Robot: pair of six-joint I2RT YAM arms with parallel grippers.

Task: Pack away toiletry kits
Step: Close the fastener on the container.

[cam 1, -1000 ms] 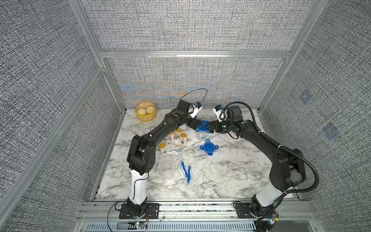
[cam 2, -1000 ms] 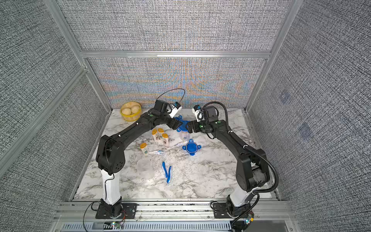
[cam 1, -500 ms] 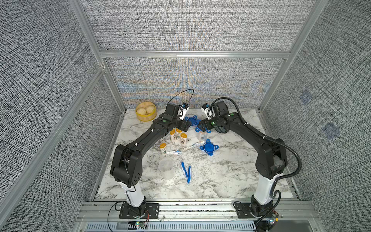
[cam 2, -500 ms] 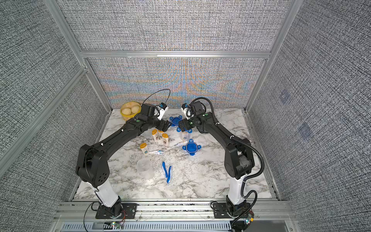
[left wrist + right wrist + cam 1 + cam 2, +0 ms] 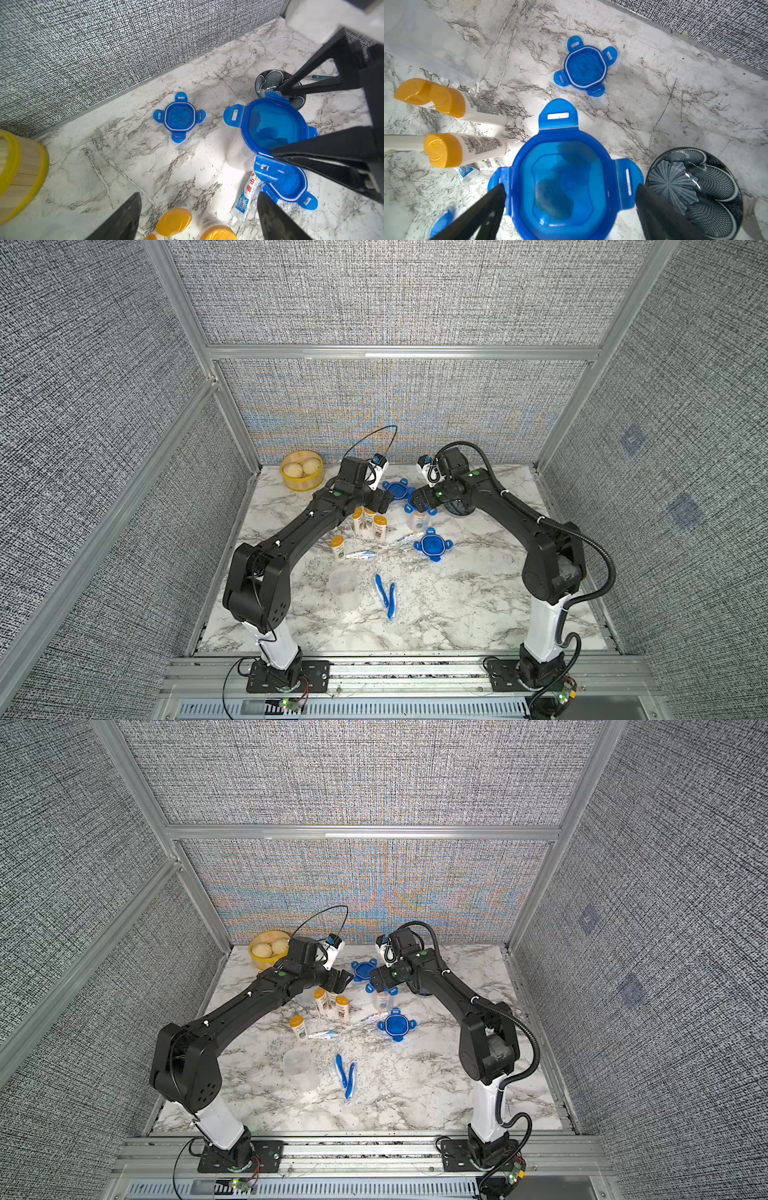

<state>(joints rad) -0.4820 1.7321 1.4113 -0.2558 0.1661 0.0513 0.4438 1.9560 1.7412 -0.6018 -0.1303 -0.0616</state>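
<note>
Both arms rise from bases at the 6 o'clock edge of the table (image 5: 478, 614), fold at the elbow and reach low toward 12 o'clock, wrists nearly meeting. The left gripper (image 5: 198, 194) hangs spread wide and empty above orange caps. The right gripper (image 5: 570, 186) straddles the blue lid (image 5: 564, 149) of a lidded cup (image 5: 420, 522), its black fingers (image 5: 488, 203) splayed outside the side tabs, released rather than clamped. The tabletop is glossy, grey-veined marble. Nearest, at 6 o'clock of centre, two slim blue toothbrushes (image 5: 385, 595) lie side by side, with a clear cup (image 5: 344, 587) just at their 9 o'clock. Farther in, two white toothpaste tubes (image 5: 361, 556) lie flat, with a loose lid (image 5: 432, 545) with four tabs at their 3 o'clock. White bottles (image 5: 380, 526) with orange caps stand clustered behind them. The translucent lidded cup stands beyond. A second loose lid (image 5: 399, 488) lies toward 12 o'clock, a dark ribbed dish (image 5: 691, 193) at 3 o'clock and a yellow basket (image 5: 301, 481) of buns at 11 o'clock.
</note>
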